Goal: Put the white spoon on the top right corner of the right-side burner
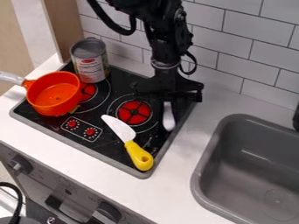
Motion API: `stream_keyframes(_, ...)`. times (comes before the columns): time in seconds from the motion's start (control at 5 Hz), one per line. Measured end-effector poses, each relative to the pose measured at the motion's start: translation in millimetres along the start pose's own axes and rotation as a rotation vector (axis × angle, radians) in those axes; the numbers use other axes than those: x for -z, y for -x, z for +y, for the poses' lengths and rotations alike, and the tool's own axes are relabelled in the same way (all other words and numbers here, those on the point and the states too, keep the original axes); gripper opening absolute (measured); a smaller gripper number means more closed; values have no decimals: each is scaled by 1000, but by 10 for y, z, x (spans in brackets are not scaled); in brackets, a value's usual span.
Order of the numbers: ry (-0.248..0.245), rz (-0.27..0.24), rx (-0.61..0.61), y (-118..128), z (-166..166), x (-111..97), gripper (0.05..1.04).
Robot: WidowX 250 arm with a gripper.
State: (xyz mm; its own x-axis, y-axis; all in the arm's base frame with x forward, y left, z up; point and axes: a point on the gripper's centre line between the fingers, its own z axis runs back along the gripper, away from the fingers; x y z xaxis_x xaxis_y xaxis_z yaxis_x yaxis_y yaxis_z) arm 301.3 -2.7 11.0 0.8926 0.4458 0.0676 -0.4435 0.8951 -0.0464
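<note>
In the camera view, the white spoon [168, 120] shows as a pale, smooth shape, slim at its upper end and widening into a long, rounded lower end. It stands out against the black stove top [111, 151], just to the right of the right-side burner [134, 112], near the stove's right edge. The visible part runs almost straight down the view, the wide end lowest, and its upper end disappears beneath the gripper [168, 100]. Whether the spoon rests fully on the stove or is partly raised cannot be made out.

How far apart the jaws stand cannot be told, since they are black against the black surface. The spoon's upper end meets the gripper's underside in the view, but whether it is gripped, merely touched or just beneath cannot be told either.

The black arm [168, 37] enters from the top edge, in front of the tiled wall [254, 39], and comes down nearly upright, with the gripper pointing down over the right rear part of the stove. The gripper's broad body spreads to both sides above the spoon. A yellow-handled knife [139, 156] lies to the lower left of the spoon, apart from it.
</note>
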Motion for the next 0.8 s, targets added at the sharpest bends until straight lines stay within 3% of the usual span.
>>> stream_keyframes(0.2, 4, 17, -23, -13, -8, -34, 789)
stream_keyframes(0.4, 16, 41, -46, 7, 15, -38, 989)
stream_keyframes(0.8, 64, 35, -79, 2, 132, -322, 996)
